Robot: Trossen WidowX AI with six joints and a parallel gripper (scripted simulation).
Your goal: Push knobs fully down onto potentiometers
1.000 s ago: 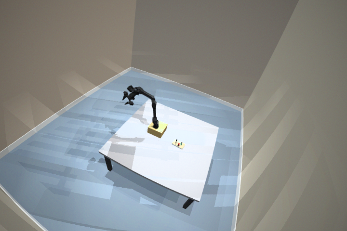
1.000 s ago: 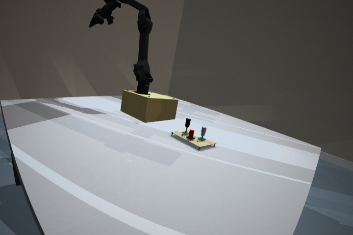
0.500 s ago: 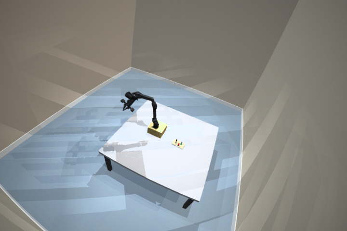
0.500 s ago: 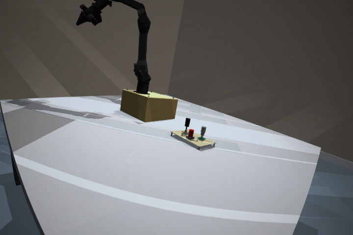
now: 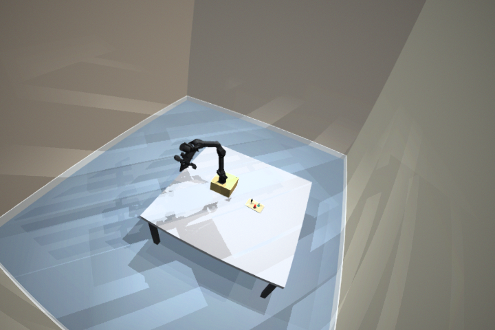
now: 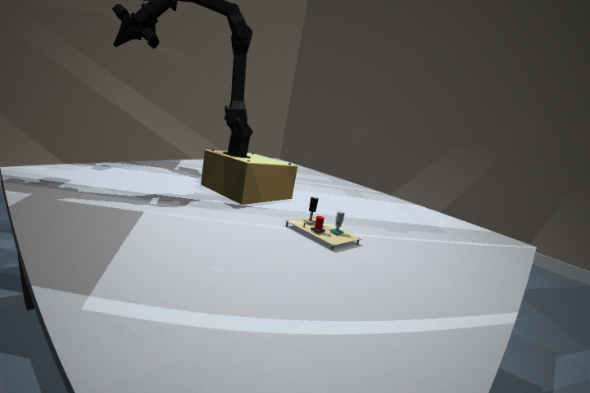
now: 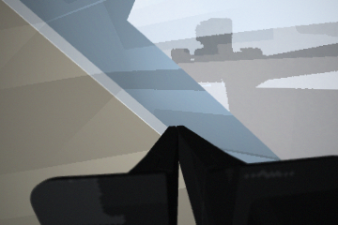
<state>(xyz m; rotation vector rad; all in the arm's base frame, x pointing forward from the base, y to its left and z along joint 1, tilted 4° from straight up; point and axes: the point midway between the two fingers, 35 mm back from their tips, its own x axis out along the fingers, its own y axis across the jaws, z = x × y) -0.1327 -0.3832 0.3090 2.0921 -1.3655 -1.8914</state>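
Observation:
The circuit board (image 5: 260, 209) (image 6: 341, 240) stands on short legs on the table. A black knob (image 5: 251, 201) (image 6: 313, 204) stands high on its shaft, with bare shaft below it. A grey knob (image 6: 339, 218) also stands raised, with a gap above its teal potentiometer (image 6: 336, 231). A red knob (image 5: 254, 206) (image 6: 319, 222) sits low, close on its dark base. My gripper (image 5: 181, 170) (image 6: 115, 44) (image 7: 176, 133) is shut with its fingertips together and nothing between them. It is high up, far from the board, on the other side of the arm's base. The board is not in the wrist view.
The arm stands on a yellow box (image 5: 229, 188) (image 6: 269, 182), between the gripper and the board. The white table (image 5: 256, 240) (image 6: 282, 282) has its edge below the gripper's side, with blue floor (image 7: 153, 94) beyond it. Walls stand around.

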